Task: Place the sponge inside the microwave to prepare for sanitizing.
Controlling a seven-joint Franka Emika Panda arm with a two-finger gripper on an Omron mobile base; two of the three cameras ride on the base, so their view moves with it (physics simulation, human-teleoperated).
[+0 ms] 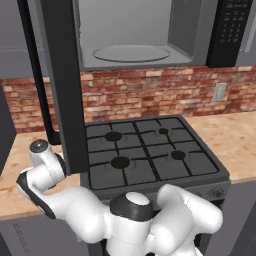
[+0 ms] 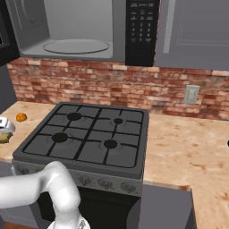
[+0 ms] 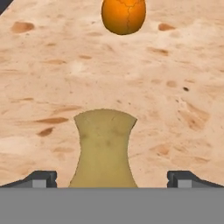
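Arm pose: the white arm (image 1: 75, 205) rises at the lower right of the left base view, folds over its dark-capped joint and reaches out to the left, low over the wooden counter (image 1: 20, 192) beside the stove. In the right base view its forearm (image 2: 31, 188) runs off the left edge.

Wrist: the last segment with a grey disc end (image 1: 39, 146) points up and left, just in front of the open microwave door (image 1: 62, 85).

Gripper: in the hand view the gripper (image 3: 111, 178) looks straight down at the countertop; its two dark finger tips (image 3: 41, 178) stand spread wide, one at each side of the sponge, with clear gaps to it — nothing is pinched.

Sponge: the sponge (image 3: 104, 148), olive-yellow and pinched at the waist, lies flat on the wood between the tips, its far end flaring toward the top of the hand view.

Orange ball: a round orange ball (image 3: 124, 15) sits on the counter beyond the sponge, well apart from it; the right base view shows it (image 2: 21, 117) left of the stove.

Microwave: the microwave (image 2: 67, 31) hangs above the stove with its door swung open to the left — light grey interior and round turntable plate (image 1: 131, 53) in view, black keypad (image 2: 141, 27) to the right.

Stove: a black four-burner stove (image 2: 89, 134) stands below, against the brick wall (image 2: 89, 80).
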